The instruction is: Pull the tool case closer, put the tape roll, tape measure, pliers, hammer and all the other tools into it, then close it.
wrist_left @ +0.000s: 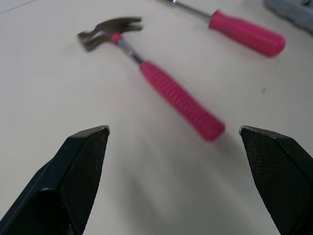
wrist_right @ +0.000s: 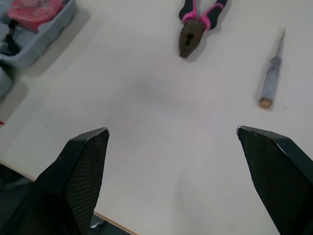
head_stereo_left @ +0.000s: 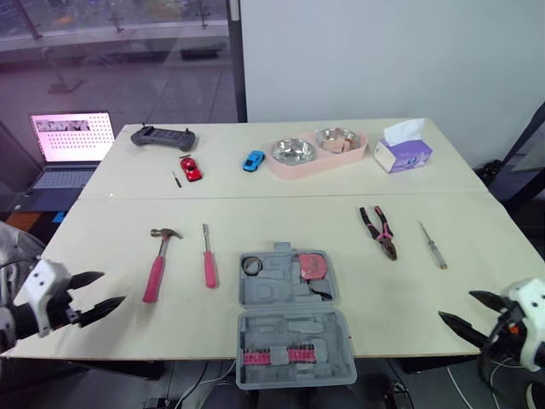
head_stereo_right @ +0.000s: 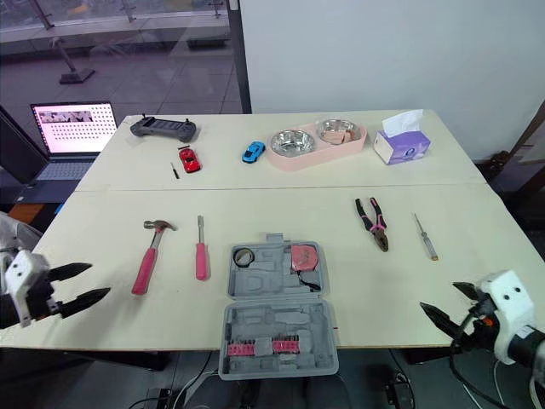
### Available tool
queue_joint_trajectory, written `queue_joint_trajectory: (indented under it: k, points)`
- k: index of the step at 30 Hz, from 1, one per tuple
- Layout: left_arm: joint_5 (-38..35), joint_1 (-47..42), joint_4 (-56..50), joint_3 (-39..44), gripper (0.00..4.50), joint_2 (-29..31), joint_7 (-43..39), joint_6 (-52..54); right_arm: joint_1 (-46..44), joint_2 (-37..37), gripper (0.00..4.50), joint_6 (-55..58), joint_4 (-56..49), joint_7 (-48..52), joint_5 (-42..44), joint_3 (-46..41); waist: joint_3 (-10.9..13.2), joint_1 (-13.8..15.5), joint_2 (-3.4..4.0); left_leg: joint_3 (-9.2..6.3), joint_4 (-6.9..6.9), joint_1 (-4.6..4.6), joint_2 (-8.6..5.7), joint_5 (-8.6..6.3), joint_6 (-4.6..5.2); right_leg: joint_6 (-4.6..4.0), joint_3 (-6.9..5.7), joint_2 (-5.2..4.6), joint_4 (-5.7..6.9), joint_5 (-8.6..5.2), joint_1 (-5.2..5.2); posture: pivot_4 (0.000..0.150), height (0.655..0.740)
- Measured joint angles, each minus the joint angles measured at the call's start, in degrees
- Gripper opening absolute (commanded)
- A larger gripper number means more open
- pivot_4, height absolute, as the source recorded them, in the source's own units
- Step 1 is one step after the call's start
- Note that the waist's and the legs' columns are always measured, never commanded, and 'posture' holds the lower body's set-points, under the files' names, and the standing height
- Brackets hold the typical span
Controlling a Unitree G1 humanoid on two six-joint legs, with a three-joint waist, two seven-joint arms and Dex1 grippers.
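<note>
Left gripper (head_stereo_left: 112, 287) and right gripper (head_stereo_left: 456, 305) hold crosshatched wedge fingers (wrist_left: 83, 166) apart; grey moulded tool case (head_stereo_left: 281, 285) open.

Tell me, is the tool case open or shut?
Open. Both halves of the case lie flat, insides up; the tape measure and tape roll sit in the far half.

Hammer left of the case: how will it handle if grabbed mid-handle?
Likely rigid: the hammer has a metal head and straight shaft. Probably head-heavy, so a grasp at the handle's end may let it tip headward. The ribbed pink grip looks unlikely to slip.
</note>
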Motion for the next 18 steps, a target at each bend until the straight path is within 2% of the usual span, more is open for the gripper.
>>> queue_joint_trajectory:
  k: [6, 10, 14, 18]
  points:
    - [-2.55, -6.48, -12.87, -6.48, 4.50, -1.41, -2.02, 8.02, -4.75, 5.33, 4.41, 13.75, -13.48, -14.92, 0.53, 7.27, 0.00, -0.41, -0.05, 0.00, -0.02, -0.01, -0.01, 0.04, 0.08, 0.01, 0.00, 0.01, -0.01, 0.01, -0.04, 0.150, 0.7400]
    - [-2.60, -7.18, -18.35, -10.84, 4.50, -3.92, -2.88, 10.59, -9.89, 11.65, 4.41, 19.60, -14.71, -25.23, -1.22, 11.56, 0.01, -0.26, -0.03, 0.03, -0.07, -0.03, 0.01, 0.05, 0.08, 0.01, 0.02, 0.04, 0.03, 0.02, -0.14, 0.150, 0.7400]
    - [-2.66, -9.40, -21.27, -11.47, 4.50, -7.35, -0.93, 9.93, -15.22, 12.98, 4.41, 23.69, -14.94, -32.30, -3.51, 15.45, 0.03, -0.08, 0.00, 0.03, 0.01, -0.02, 0.00, 0.07, 0.07, -0.02, 0.01, 0.05, 0.04, 0.04, -0.09, 0.150, 0.7400]
    - [-4.24, -8.20, -27.56, -12.14, 4.50, -13.59, 3.02, 9.72, -21.17, 15.46, 4.41, 27.75, -14.64, -38.17, -5.65, 18.29, 0.02, -0.18, -0.03, 0.03, -0.01, -0.03, -0.03, 0.07, 0.08, 0.16, 0.01, 0.05, -0.01, 0.14, -0.10, 0.150, 0.7400]
